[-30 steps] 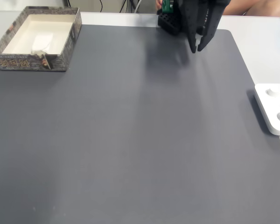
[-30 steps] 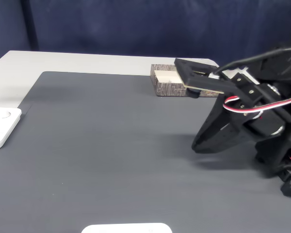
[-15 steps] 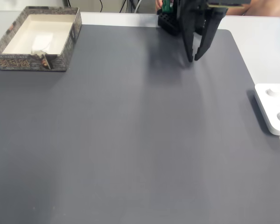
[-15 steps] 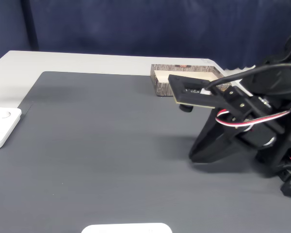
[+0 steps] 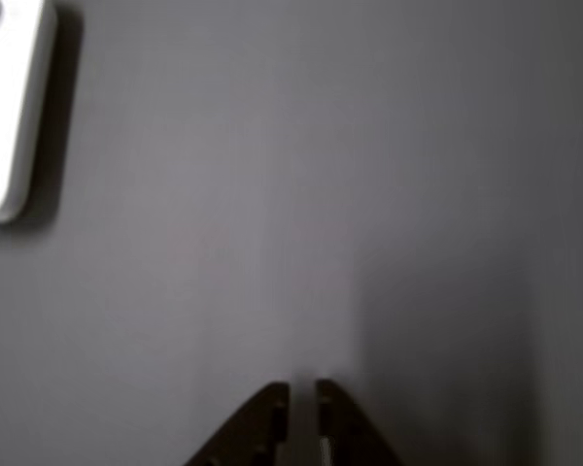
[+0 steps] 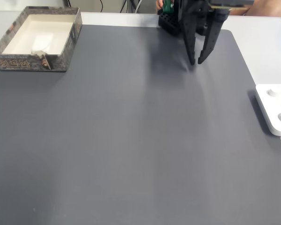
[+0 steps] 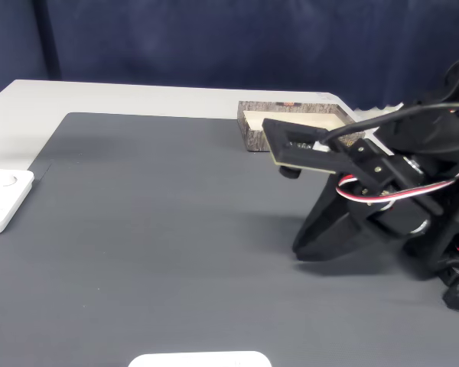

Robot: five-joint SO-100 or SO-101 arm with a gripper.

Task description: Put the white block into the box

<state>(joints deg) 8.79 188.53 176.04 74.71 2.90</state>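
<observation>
- Gripper [image 6: 196, 62] is hanging over the far right part of the dark grey mat [image 6: 131, 140] in a fixed view, tips pointing down at the mat, nothing between them.
- In the other view the gripper [image 5: 302, 386] is entering from the bottom edge; the two dark fingers [image 5: 262, 427] are showing a narrow slit between them, nearly pressed together, gripping nothing. In that fixed view from above the tips are looking slightly parted. Either way, not clamped on anything.
- In a fixed view from the side, the gripper [image 7: 297, 251] is sitting low over the mat [image 7: 153, 229], arm body folded behind it at the right, red and white wires looping across it.
- Box [image 6: 61, 47] is sitting at the far left corner of the mat in a fixed view: patterned brown-grey walls, cream inside. Well apart from the gripper.
- White block [image 6: 41, 43] is lying inside the box, on the cream floor toward the near wall; edges are washing out against the interior, so the exact outline is hard to tell.
- From the side view, the box [image 7: 254, 136] is showing behind the arm, partly covered by the camera board.
- Glossy white panel [image 6: 275, 108] with round dimples is resting at the right edge of the mat; it is showing at the left in the side view [image 7: 4, 200] and top left in the other view [image 5: 10, 107].
- Another white piece [image 7: 199, 359] is poking in at the bottom edge of the side view.
</observation>
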